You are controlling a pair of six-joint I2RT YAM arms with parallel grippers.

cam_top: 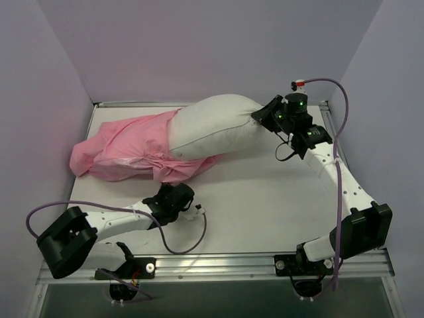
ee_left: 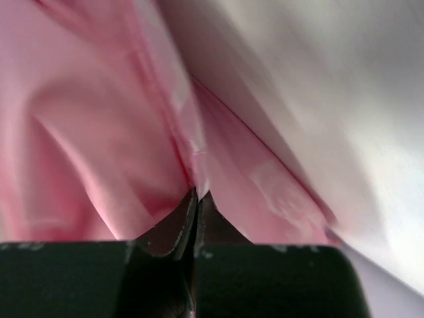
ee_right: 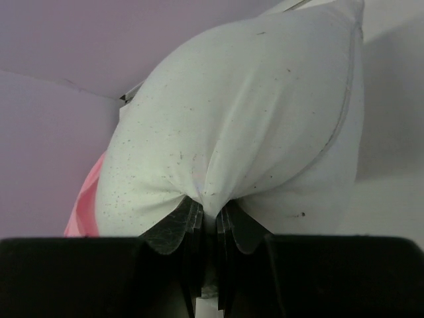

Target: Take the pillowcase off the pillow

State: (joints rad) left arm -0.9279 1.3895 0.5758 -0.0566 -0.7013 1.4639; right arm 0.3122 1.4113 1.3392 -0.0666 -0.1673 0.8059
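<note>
Looking at pillow (cam_top: 218,126) across far-middle of worktop (cam_top: 265,199): right half bare, left half inside pillowcase (cam_top: 122,154), pink slack bunched at left. Right gripper (ee_right: 209,213) clenched on a pinch of pillow's right end, white fabric puckered between fingers. Left gripper (ee_left: 197,199) clenched on a fold of pillowcase by the hem, at near edge just beside bare pillow; cannot tell whether only pink cloth in the bite or pillow fabric too. Step in hand, by my read: strip the sleeve leftward against the right-side anchor. Hold right pinch firm and fixed, or draw slightly right. Pull left gripper left and a touch near, low along worktop, in line with pillow's long axis. Go slow; watch for hem snagging on the plump middle and for the thin pinch slipping. On seeing pillow dragged along, stop and regrip further round the hem.
</note>
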